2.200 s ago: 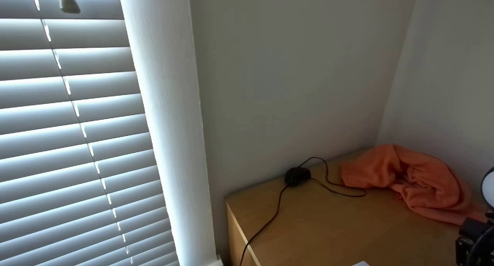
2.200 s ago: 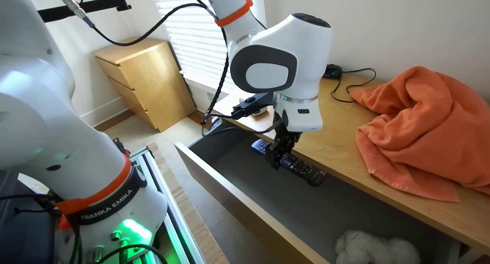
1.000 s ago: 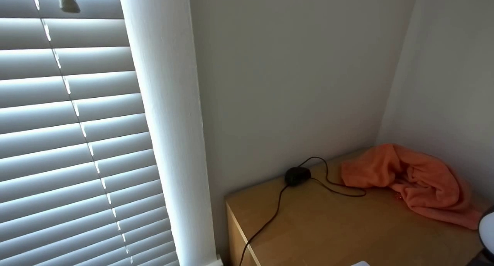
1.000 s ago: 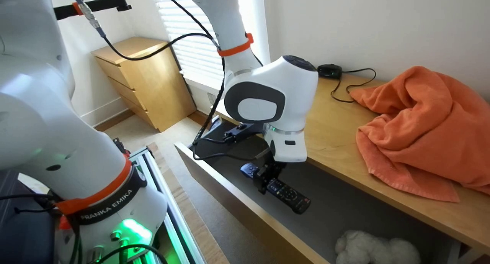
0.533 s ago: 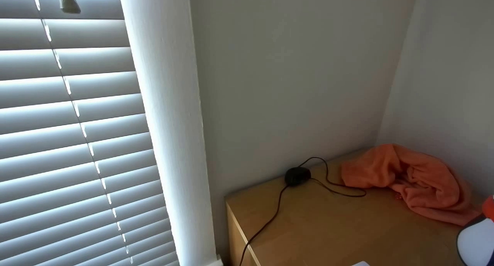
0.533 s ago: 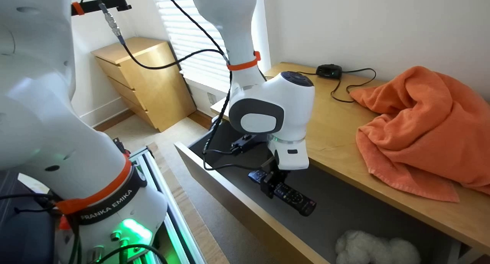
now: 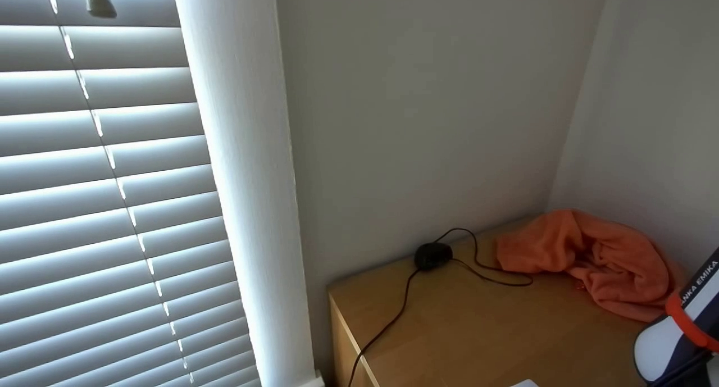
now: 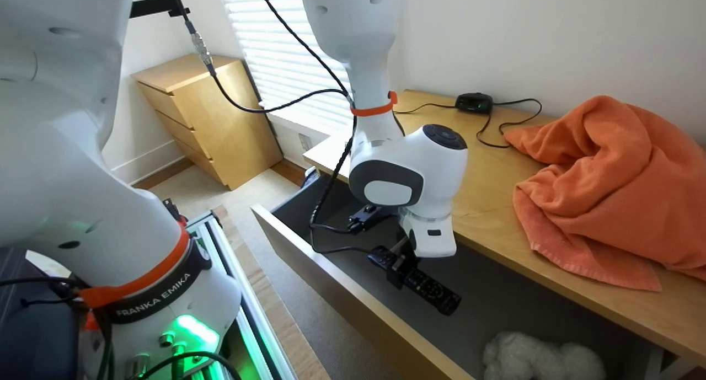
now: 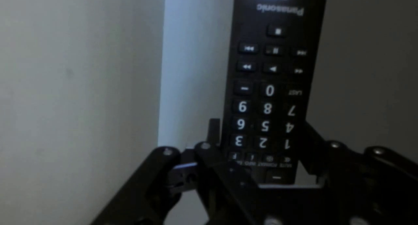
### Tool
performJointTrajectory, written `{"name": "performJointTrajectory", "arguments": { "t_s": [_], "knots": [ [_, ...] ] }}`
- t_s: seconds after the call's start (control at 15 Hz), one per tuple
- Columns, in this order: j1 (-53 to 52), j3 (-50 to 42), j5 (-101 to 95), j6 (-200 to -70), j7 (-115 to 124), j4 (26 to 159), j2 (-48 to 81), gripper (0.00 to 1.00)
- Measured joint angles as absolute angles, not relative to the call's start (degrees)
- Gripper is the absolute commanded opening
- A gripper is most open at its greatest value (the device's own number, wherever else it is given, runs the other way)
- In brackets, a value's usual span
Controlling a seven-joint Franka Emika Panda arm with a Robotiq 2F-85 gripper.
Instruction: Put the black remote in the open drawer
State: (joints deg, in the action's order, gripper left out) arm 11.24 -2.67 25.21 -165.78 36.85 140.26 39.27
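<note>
The black remote [image 8: 433, 293] is a flat oblong slab with rows of buttons. My gripper [image 8: 398, 272] is shut across it, nearer its far end. In the wrist view the remote [image 9: 269, 91] stands lengthwise between the two fingers of the gripper [image 9: 259, 128], buttons facing the camera. The open drawer [image 8: 353, 294] has a pale wooden front and a dark grey inside. The remote is within the drawer's outline, behind its front board. I cannot tell whether it touches the drawer floor. The remote and drawer are out of view in an exterior view that shows mainly blinds and wall.
An orange towel [image 8: 618, 192] and a black plug [image 8: 474, 102] with thin cable lie on the dresser top [image 8: 491, 203]. A white fluffy thing [image 8: 543, 358] lies in the drawer's near end. The dresser's front edge overhangs the drawer beside my wrist. A wooden cabinet [image 8: 220, 115] stands behind.
My gripper has come down from beside the dresser's edge into the drawer space, carrying the remote. In the last half second both moved slightly right.
</note>
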Motion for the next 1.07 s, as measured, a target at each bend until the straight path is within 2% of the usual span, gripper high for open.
{"name": "performJointTrajectory", "arguments": {
  "t_s": [1.07],
  "knots": [
    [13.8,-0.1,34.6,-167.2,29.6,137.7,43.0,0.31]
  ]
}}
